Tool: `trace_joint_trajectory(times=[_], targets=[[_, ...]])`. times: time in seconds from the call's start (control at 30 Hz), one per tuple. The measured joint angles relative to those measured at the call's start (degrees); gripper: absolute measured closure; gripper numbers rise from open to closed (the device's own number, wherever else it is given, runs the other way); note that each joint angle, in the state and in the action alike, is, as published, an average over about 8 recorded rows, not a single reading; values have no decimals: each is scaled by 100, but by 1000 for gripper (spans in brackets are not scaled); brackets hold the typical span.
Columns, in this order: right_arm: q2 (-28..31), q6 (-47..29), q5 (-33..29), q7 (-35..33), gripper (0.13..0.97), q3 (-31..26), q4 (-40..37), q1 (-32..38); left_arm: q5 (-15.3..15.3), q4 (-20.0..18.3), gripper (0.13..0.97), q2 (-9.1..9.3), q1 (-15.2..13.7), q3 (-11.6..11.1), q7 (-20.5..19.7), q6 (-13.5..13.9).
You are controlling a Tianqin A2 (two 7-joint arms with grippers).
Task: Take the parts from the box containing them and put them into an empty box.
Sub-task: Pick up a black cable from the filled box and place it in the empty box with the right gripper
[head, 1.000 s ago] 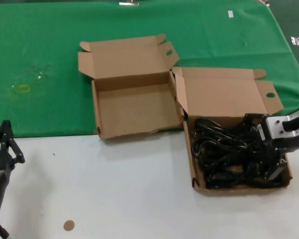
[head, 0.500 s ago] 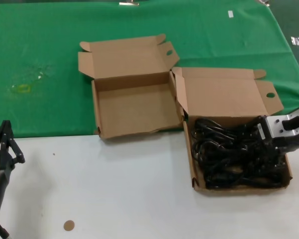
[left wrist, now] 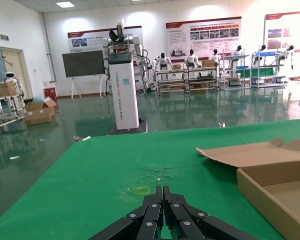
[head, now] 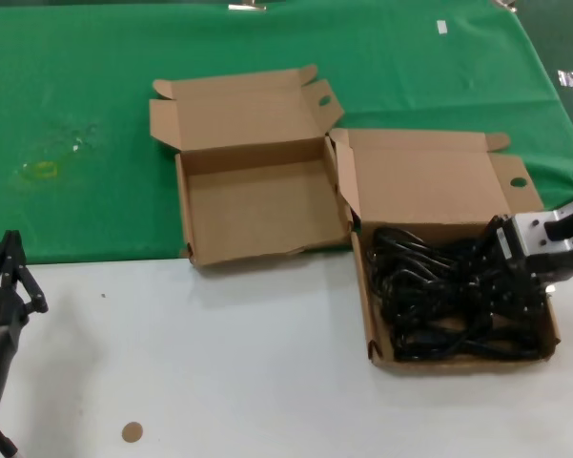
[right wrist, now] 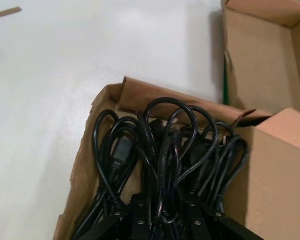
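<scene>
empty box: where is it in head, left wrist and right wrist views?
Head: the empty box sits open, centre, straddling the green cloth's edge.
Left wrist: right edge, beyond the left gripper.
Right wrist: top right corner.
Shared landmark: the green cloth.

We see our left gripper [left wrist: 163, 200] low in the foreground, its black fingers [left wrist: 152, 212] pressed together into a closed point. Just beyond the tip, a green cloth [left wrist: 115, 175] stretches away, with a small yellowish mark [left wrist: 142, 190] close ahead of the claw. Off to one side of the claw sits the empty box [left wrist: 274, 187], its brown lid flap [left wrist: 249, 152] lying open. Far beyond the claw stand a white pillar [left wrist: 124, 87], wall posters [left wrist: 202, 32] and shelving [left wrist: 204, 75].
</scene>
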State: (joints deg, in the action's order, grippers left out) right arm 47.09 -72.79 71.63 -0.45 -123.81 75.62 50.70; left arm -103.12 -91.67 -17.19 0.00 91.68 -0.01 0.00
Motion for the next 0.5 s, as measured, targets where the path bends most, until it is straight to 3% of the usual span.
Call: trace_joint_trajectory(times=[0.27, 0.5], targets=[[-47, -272, 45, 306, 858, 175, 155, 356, 0, 0, 945, 0, 0, 0, 0, 0], [-354, -356, 43, 647, 861, 264, 182, 846, 0, 0, 945, 0, 0, 0, 0, 0]])
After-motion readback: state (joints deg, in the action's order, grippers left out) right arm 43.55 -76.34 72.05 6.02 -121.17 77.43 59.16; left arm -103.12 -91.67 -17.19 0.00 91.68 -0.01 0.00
